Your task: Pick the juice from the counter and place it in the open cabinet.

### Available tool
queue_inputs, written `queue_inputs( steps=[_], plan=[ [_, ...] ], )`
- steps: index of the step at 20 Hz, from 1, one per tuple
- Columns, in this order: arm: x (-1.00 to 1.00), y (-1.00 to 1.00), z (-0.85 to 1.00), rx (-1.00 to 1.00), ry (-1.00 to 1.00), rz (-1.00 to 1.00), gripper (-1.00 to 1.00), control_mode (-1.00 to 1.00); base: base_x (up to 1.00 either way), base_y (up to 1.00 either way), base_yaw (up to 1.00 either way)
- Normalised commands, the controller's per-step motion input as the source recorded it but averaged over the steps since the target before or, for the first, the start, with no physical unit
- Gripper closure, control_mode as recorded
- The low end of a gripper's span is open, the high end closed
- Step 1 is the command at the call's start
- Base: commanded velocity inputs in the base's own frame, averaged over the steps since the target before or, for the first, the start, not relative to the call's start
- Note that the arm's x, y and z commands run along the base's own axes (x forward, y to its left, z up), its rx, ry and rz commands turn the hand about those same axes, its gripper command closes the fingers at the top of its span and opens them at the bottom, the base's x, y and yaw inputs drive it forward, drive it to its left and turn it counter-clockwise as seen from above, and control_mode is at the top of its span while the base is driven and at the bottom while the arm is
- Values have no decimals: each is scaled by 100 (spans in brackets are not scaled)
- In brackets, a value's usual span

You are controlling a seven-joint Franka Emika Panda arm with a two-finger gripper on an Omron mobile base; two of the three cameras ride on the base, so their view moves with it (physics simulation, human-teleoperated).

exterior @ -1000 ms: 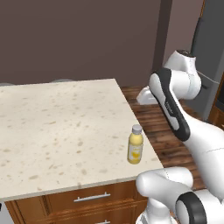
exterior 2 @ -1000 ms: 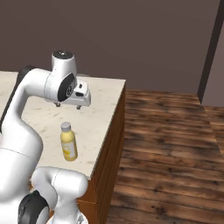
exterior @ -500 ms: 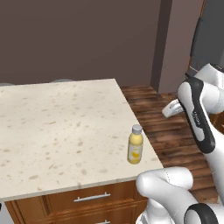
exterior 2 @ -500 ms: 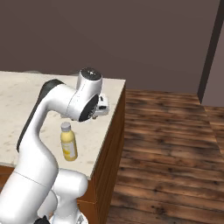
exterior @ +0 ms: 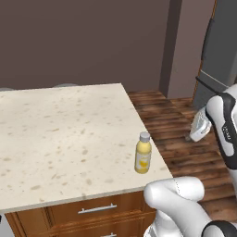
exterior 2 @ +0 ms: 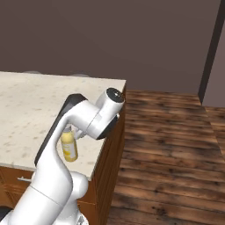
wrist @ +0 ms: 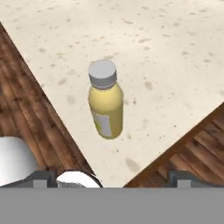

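Note:
The juice (exterior: 143, 152) is a small bottle of pale yellow liquid with a grey-white cap. It stands upright near the right front corner of the beige speckled counter (exterior: 60, 139). In the hand view the juice (wrist: 105, 105) sits in the middle, a little way ahead of my gripper (wrist: 112, 178), whose two tips stand wide apart with nothing between them. From the left base view the gripper (exterior: 193, 134) hangs off the counter's right edge, over the floor, to the right of the bottle. My arm partly covers the juice (exterior 2: 69, 148) in the right base view. The open cabinet is out of view.
Brown drawers with a silver bar handle (exterior: 97, 209) sit under the counter. A wooden plank floor (exterior 2: 167, 132) lies to the right of it. A tall dark grey unit (exterior: 222, 46) stands at the far right, and a dark wall (exterior: 83, 41) runs behind.
My arm has swung right and down, from above the counter's corner to beside its right edge. The juice has not moved.

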Motion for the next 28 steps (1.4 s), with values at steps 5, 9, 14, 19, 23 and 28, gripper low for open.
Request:
queue_inputs(
  steps=[5,9,14,19,23,28],
  plan=[
    [0,0,-14,0,-8,52,-100,-100,0,0,0],
    [-3,0,-19,2,0,46,-100,-100,0,0,0],
    [1,0,-4,0,-2,29,-100,-100,0,0,0],
    [30,0,-5,0,-5,10,-100,-100,0,0,0],
    [26,0,-3,0,-3,0,-100,-100,0,0,0],
    [7,0,-9,0,0,-3,-100,-100,0,0,0]
  ],
)
